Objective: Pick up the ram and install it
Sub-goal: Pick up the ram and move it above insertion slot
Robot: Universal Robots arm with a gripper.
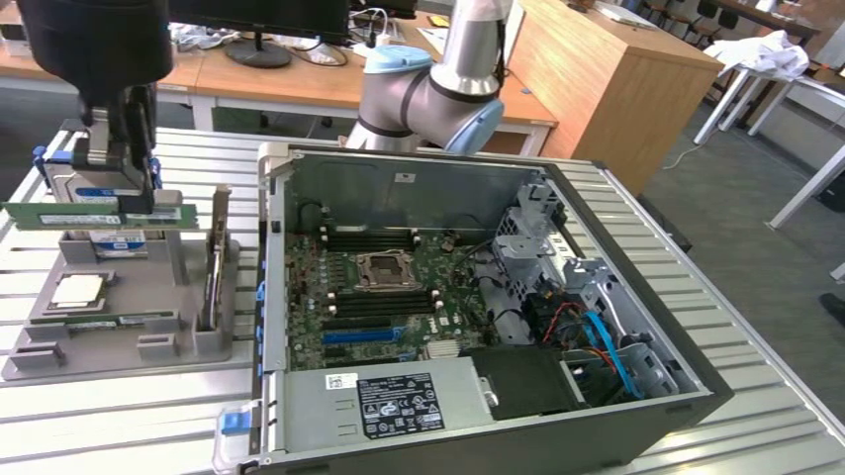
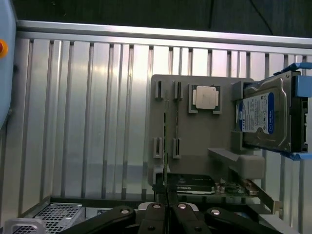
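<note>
One gripper point(image 1: 137, 206), nearly closed, seemingly pinches the ram point(image 1: 66, 215) above the grey tray point(image 1: 165, 315) beside the computer case point(image 1: 396, 190).

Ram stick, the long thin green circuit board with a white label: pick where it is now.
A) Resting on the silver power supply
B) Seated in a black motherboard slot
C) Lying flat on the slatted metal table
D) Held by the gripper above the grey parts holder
D: in the exterior view the green ram stick sits level in the shut gripper, above the grey parts holder.
</note>
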